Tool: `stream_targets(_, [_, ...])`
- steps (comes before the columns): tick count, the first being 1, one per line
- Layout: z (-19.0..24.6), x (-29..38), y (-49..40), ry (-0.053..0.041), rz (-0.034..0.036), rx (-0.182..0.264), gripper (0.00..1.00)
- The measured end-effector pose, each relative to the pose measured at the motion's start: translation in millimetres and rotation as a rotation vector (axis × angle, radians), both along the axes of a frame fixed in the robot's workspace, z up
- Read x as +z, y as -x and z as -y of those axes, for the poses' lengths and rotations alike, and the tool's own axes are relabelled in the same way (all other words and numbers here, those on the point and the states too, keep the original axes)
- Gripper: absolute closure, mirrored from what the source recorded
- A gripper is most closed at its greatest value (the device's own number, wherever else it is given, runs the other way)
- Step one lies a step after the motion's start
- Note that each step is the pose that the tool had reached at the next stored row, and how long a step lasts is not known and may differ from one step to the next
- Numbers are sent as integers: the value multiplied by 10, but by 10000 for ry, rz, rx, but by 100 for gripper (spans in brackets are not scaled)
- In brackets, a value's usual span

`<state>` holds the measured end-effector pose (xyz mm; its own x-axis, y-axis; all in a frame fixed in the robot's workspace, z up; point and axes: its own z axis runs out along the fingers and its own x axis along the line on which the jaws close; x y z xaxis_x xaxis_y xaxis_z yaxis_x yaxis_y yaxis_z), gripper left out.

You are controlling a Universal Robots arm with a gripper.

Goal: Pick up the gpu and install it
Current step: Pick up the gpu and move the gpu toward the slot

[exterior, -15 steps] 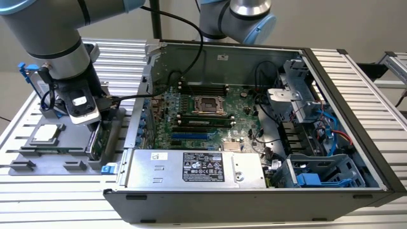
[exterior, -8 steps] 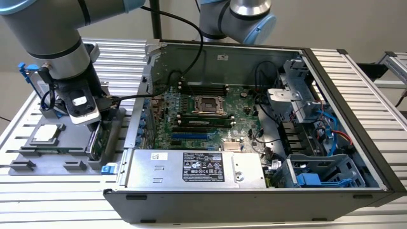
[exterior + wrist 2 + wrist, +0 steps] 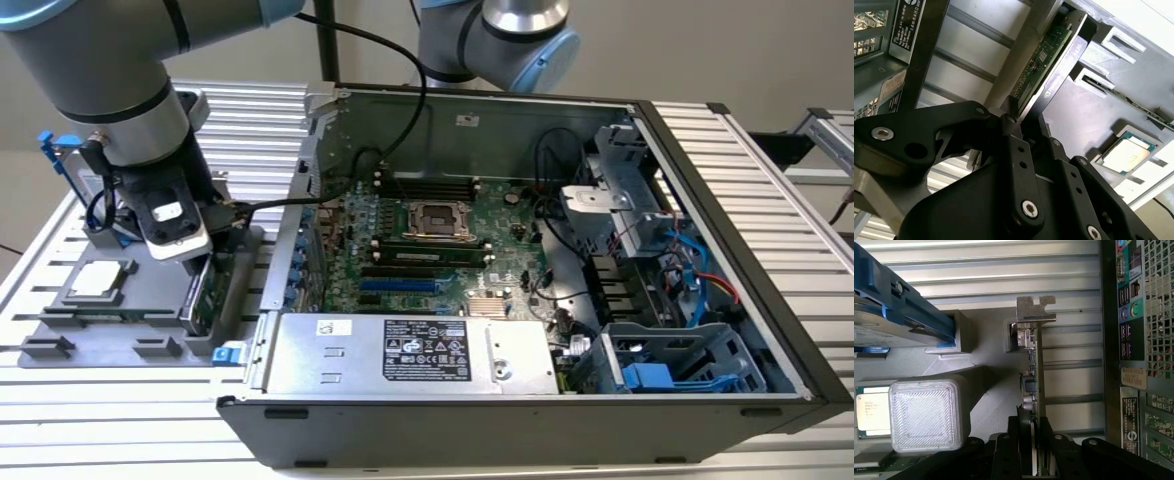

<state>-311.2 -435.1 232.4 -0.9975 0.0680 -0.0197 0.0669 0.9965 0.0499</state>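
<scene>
The tool (image 3: 1036,462) is pinched on the gpu (image 3: 1033,370), one finger on each face of the card; the gpu stands on edge in a slot of the grey tray (image 3: 80,330) on the desk (image 3: 120,420), with its silver bracket (image 3: 1035,308) at the end away from the tool; in the exterior view the tray lies just to the left of the open computer case (image 3: 534,130); a processor (image 3: 1126,152) lies flat in the tray near the card.

Green gpu (image 3: 1032,385) with silver bracket (image 3: 1035,308), black tool (image 3: 1037,426), grey ribbed table (image 3: 107,425).
</scene>
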Motion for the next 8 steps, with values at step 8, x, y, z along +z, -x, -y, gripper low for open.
stream_targets(8, [-2,11,-1,-12,12,-1,100])
